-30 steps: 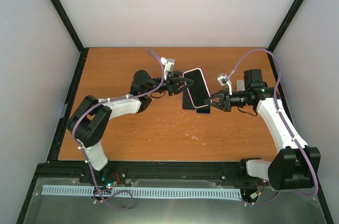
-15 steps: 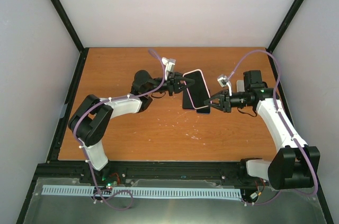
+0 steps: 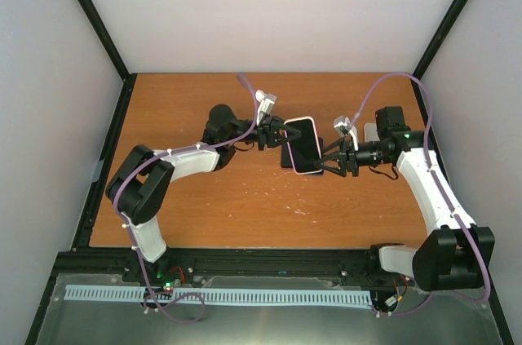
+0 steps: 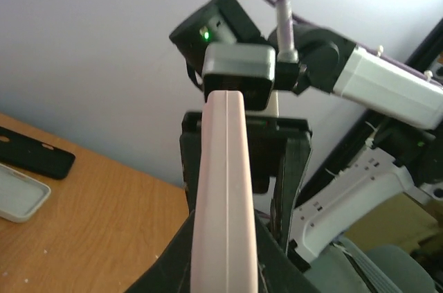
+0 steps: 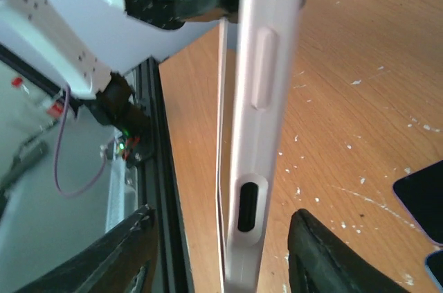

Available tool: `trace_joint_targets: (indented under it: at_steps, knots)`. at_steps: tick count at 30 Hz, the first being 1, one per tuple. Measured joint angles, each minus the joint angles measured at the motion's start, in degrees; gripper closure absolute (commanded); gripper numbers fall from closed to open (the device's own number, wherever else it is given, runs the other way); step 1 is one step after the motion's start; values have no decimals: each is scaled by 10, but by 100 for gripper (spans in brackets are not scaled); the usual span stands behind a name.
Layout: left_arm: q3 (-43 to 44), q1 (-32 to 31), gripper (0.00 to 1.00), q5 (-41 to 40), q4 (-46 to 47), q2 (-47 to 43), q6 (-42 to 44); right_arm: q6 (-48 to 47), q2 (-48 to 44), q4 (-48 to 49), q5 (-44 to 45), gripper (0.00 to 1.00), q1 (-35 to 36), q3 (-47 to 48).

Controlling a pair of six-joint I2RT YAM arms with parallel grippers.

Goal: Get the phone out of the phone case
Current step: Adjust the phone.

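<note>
The phone in its pale pink case (image 3: 303,146) is held off the orange table (image 3: 204,206), between the two arms. My left gripper (image 3: 280,134) is shut on its left end; in the left wrist view the case's edge (image 4: 223,189) runs up between the dark fingers (image 4: 169,255). My right gripper (image 3: 326,161) is open, its fingers (image 5: 128,251) on either side of the case's other end (image 5: 252,168) without touching it; the side-switch cutout shows there. A thin edge shows along the case's left side; I cannot tell whether the phone has come away.
A black flat phone or case (image 3: 286,159) lies on the table just under the held phone. In the left wrist view a black case (image 4: 34,158) and a pale case (image 4: 19,196) lie on the table. A dark slab (image 5: 422,196) lies right of my right fingers.
The left gripper has shifted the held phone slightly nearer. The right gripper has opened, so its fingers now straddle the phone's end.
</note>
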Motion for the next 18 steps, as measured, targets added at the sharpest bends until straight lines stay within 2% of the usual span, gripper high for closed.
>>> trace_joint_targets:
  at_steps: [5,10,14,18]
  knots:
    - [21,12,98,59,-55,0,16,-109,0,-85,29,48,0,46]
    - [48,17,98,111,-139,-2,49,-203,0,-148,71,52,1,51]
    - [58,17,99,139,-185,-12,58,-245,-8,-170,96,54,11,50]
    - [58,17,100,153,-188,-24,50,-252,-30,-167,98,56,39,42]
